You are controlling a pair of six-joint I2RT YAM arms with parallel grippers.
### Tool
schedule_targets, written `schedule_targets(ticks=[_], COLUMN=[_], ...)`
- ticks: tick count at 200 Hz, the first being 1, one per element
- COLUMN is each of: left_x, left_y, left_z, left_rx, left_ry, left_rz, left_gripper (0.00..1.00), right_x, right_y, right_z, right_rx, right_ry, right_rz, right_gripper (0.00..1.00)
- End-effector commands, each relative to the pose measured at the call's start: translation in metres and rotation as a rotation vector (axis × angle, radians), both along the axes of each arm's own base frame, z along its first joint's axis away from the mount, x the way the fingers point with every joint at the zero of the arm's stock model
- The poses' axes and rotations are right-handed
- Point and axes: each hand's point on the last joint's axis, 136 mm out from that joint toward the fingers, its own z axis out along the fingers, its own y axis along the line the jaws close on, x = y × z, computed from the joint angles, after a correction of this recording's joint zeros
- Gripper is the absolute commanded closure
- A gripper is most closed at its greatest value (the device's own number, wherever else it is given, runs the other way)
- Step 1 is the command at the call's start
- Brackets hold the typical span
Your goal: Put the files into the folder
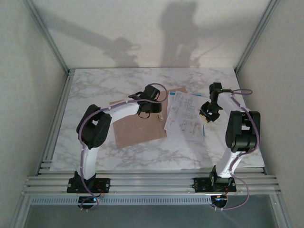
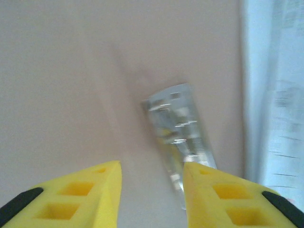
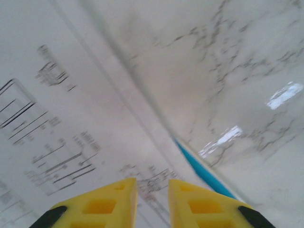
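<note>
The folder [image 1: 137, 129] lies flat at the tabletop's [image 1: 95, 85] centre, the files [image 1: 186, 116] overlapping its right edge. The left end effector [image 2: 152, 173] is spread above the folder. The right end effector [image 3: 152, 184] is narrowly parted over the files.

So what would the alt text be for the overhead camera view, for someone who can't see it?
A pinkish-tan folder lies flat on a marble table, with white printed files overlapping its right side. The robot's left gripper hangs above the folder, and the right gripper is at the files' right edge.
</note>
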Motion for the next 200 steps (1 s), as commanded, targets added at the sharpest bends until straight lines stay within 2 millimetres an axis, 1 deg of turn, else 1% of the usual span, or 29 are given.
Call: schedule_targets(ticks=[1, 14, 26, 45, 90, 113, 169, 200], left_x=[-0.015, -0.020, -0.025, -0.034, -0.063, -0.070, -0.085, -0.086], left_y=[-0.038, -0.047, -0.052, -0.057, -0.056, -0.054, -0.043, -0.049], left_z=[0.013, 0.011, 0.009, 0.002, -0.021, -0.023, -0.040, -0.032], left_rx=[-0.113, -0.132, -0.148, -0.158, -0.109, -0.112, -0.067, -0.101], left_ry=[0.043, 0.066, 0.088, 0.133, 0.203, 0.210, 0.228, 0.209], left_rz=[-0.121, -0.158, -0.188, -0.227, -0.283, -0.282, -0.278, -0.280], left_gripper=[0.60, 0.61, 0.60, 0.60, 0.58, 0.57, 0.55, 0.56], right_x=[0.000, 0.002, 0.002, -0.001, -0.008, -0.011, -0.015, -0.016], right_y=[0.025, 0.037, 0.042, 0.048, 0.045, 0.043, 0.040, 0.040], right_z=[0.004, 0.004, 0.002, -0.010, -0.034, -0.044, -0.053, -0.054], right_rx=[0.074, 0.090, 0.092, 0.116, 0.099, 0.091, 0.074, 0.070], right_ry=[-0.013, -0.018, -0.010, 0.036, 0.105, 0.135, 0.161, 0.165], right_rz=[0.056, 0.087, 0.104, 0.105, 0.132, 0.134, 0.144, 0.147], right_gripper=[0.76, 0.76, 0.76, 0.76, 0.76, 0.76, 0.76, 0.76])
